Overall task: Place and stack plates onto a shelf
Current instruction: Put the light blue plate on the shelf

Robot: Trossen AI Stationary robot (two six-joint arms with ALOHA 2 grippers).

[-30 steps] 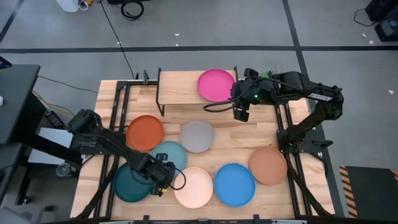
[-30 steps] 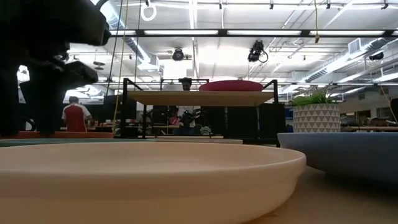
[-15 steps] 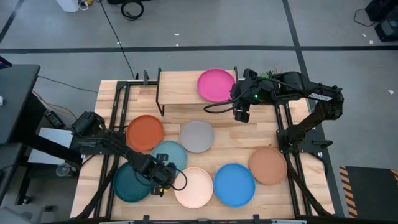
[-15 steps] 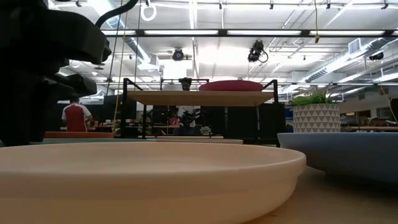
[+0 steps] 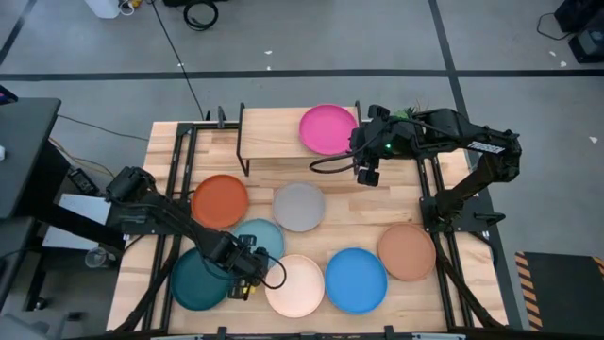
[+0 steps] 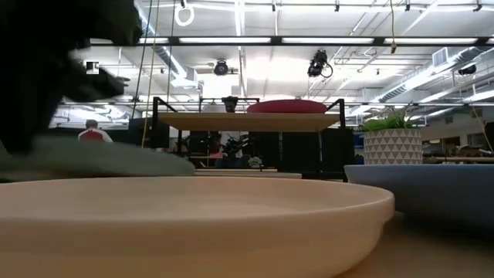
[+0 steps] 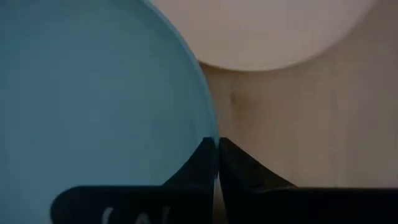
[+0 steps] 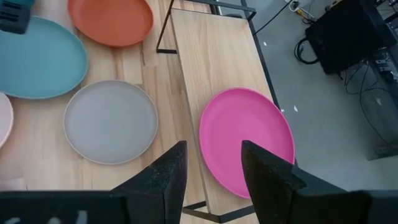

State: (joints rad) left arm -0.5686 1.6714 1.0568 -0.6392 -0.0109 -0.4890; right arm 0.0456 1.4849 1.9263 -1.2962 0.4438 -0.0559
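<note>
The light blue plate [image 5: 260, 233] lies near the table's front left, between the dark teal plate [image 5: 193, 279] and the cream plate [image 5: 297, 286]. My left gripper [image 5: 247, 277] is shut on its near rim. In the low view the plate [image 6: 116, 157] shows tipped. The magenta plate [image 5: 328, 127] rests flat on the right half of the shelf [image 5: 274, 135] at the far edge. My right gripper [image 5: 366, 175] hovers open just off the shelf's right near corner, with nothing between its fingers [image 8: 168, 168]. My left gripper pinches the light blue plate's rim [image 7: 212, 127] on its near side between its two fingers, one on the inner face and one on the outer. The fingers come from above, pointing down. The held edge is raised; the plate's far part is hidden in the low view.
The orange plate [image 5: 219, 200] and the grey plate [image 5: 299, 206] lie mid-table, the bright blue plate [image 5: 356, 280] and the tan-brown plate [image 5: 407, 251] at the front right. A potted plant [image 6: 392, 143] stands by the shelf's right end. The shelf's left half is bare wood.
My left gripper has shut on the light blue plate's near rim. That edge has since tipped up off the table, as the low view shows. The cream plate beside it has shifted a little.
</note>
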